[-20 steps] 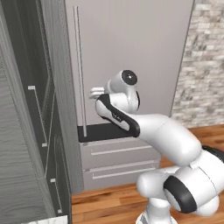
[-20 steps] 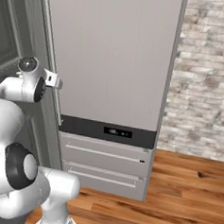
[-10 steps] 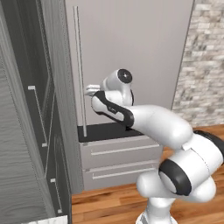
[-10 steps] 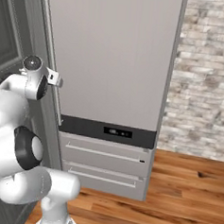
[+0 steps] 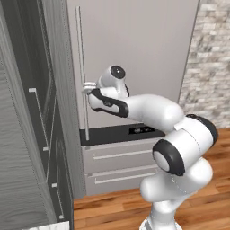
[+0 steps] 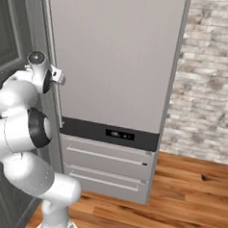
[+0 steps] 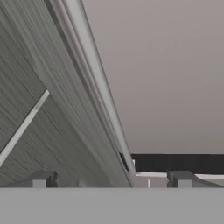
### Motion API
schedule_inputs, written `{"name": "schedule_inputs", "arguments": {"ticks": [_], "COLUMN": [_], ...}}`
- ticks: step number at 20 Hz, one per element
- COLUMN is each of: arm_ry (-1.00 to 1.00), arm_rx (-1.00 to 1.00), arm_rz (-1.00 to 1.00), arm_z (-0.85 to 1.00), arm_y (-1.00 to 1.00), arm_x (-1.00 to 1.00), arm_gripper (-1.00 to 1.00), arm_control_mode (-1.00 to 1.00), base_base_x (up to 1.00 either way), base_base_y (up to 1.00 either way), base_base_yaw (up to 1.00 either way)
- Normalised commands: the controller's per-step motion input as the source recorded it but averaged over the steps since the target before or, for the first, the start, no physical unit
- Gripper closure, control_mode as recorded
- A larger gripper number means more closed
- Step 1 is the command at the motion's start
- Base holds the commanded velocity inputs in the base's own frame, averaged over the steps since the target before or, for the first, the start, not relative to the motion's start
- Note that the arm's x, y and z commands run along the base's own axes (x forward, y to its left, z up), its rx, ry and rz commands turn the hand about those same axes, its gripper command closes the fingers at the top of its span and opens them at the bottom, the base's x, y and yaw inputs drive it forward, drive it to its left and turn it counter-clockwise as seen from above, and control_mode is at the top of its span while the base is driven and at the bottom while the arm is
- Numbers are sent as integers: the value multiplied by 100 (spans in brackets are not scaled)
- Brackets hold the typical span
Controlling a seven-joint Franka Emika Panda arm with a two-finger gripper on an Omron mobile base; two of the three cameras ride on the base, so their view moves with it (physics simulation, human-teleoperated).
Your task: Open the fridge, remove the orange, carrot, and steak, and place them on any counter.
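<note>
The fridge point(image 5: 134, 54) is a tall light-grey appliance and its door is closed. A long thin vertical handle point(image 5: 81, 54) runs down the door's left edge. My gripper point(image 5: 86, 87) is open at mid-height of that handle point(image 6: 53, 39). In the hand view the handle point(image 7: 100, 87) runs diagonally down between my two fingertips point(image 7: 41, 178), which stand apart on either side of it, the gripper point(image 7: 111, 179) not closed on it. The orange, carrot and steak are hidden behind the door. A sliver of white counter point(image 5: 49, 226) shows at the bottom left.
Dark grey panelled cabinets point(image 5: 27, 126) stand directly left of the fridge, close to my hand. A black band point(image 6: 109, 133) and two drawers point(image 6: 105, 156) lie below the door. A brick wall point(image 6: 210, 79) is on the right, above the wooden floor point(image 6: 177, 202).
My gripper has moved left across the door to the handle and now straddles it. The elbow has risen. The jaws have stayed open and the door has stayed closed.
</note>
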Motion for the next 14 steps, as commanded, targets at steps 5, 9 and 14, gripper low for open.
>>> {"name": "schedule_inputs", "arguments": {"ticks": [5, 9, 14], "arm_ry": [0, -6, -2], "arm_rx": [0, 0, 2], "arm_rz": [-4, -3, -2], "arm_z": [-7, -17, -5], "arm_y": [14, 13, 4], "arm_x": [38, 29, 29], "arm_gripper": [-100, -100, -100], "arm_control_mode": [-100, -100, -100], "base_base_x": [0, 0, 0], "base_base_y": [0, 0, 0], "base_base_yaw": [0, 0, 0]}}
